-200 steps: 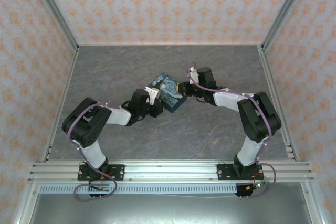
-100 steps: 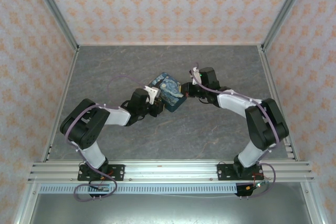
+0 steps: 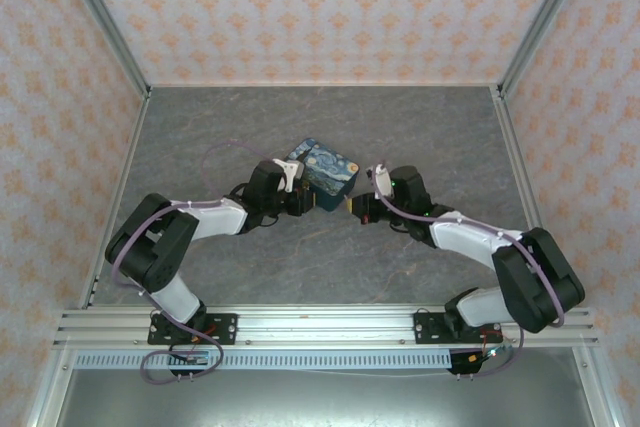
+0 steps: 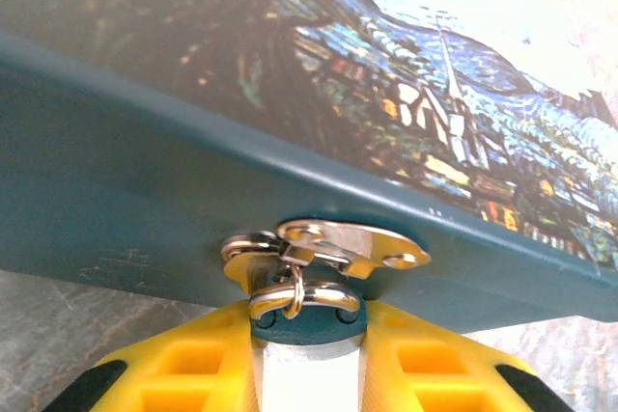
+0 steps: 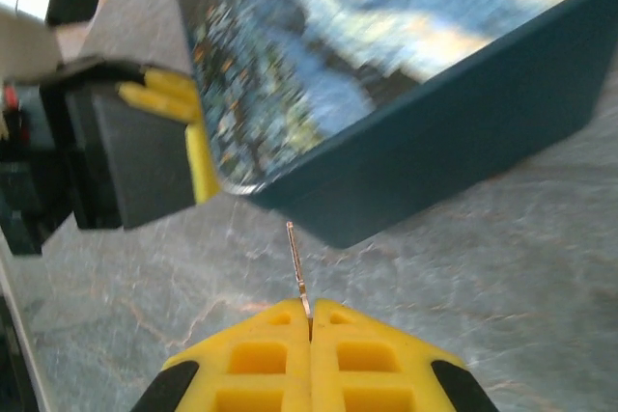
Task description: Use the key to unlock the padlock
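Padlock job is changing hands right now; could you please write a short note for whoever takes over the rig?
Left gripper: jaws shut on the padlock, which hangs on the hasp of the painted box.
Right gripper: jaws shut on the key, its tip near the box's lower corner, not yet in the lock.
Done: both grasps.
Left: bring the key to the keyhole, insert, turn.
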